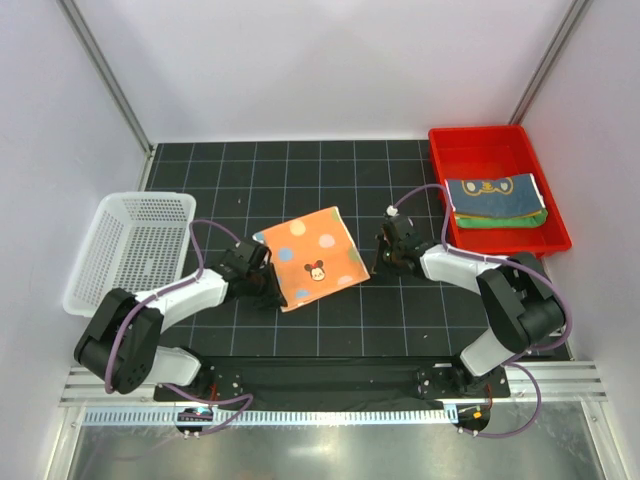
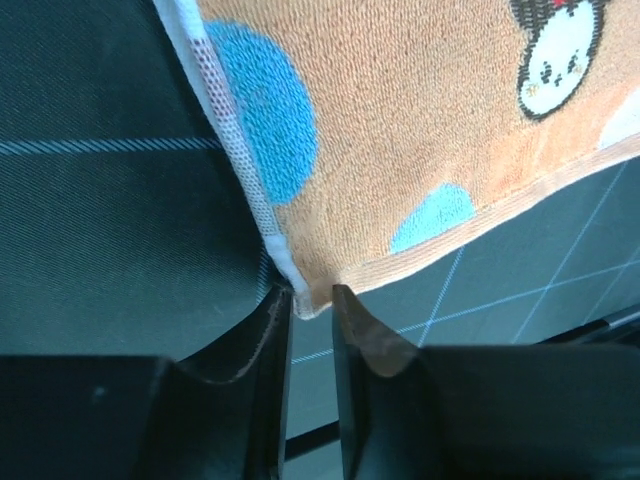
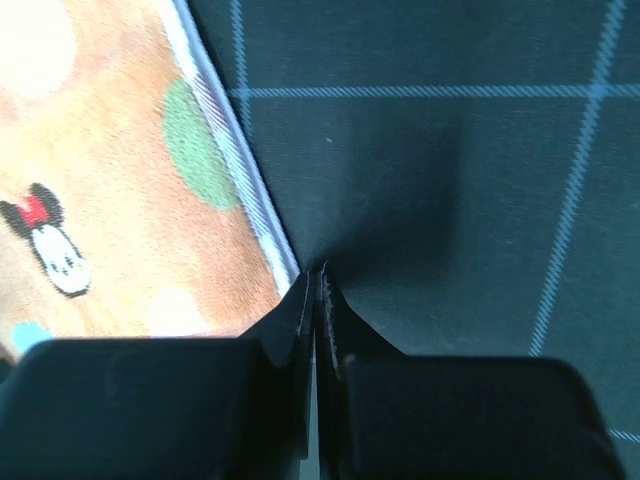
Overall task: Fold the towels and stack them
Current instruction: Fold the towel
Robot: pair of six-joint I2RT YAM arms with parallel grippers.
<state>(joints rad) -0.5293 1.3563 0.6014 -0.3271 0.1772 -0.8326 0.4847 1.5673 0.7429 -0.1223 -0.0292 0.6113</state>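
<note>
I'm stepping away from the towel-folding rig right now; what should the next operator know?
Left gripper: slightly open, tips at the near-left corner of the orange dotted towel; no clear grip.
Right gripper: shut, tips beside the towel's right corner; a pinch on cloth is not visible.
Towels: the orange dotted towel lies flat mid-table. The yellow-and-blue towel is folded on top of the green towel in the red bin.
Done: two towels folded and stacked.
Left: finish folding the orange one and add it to the stack.
</note>
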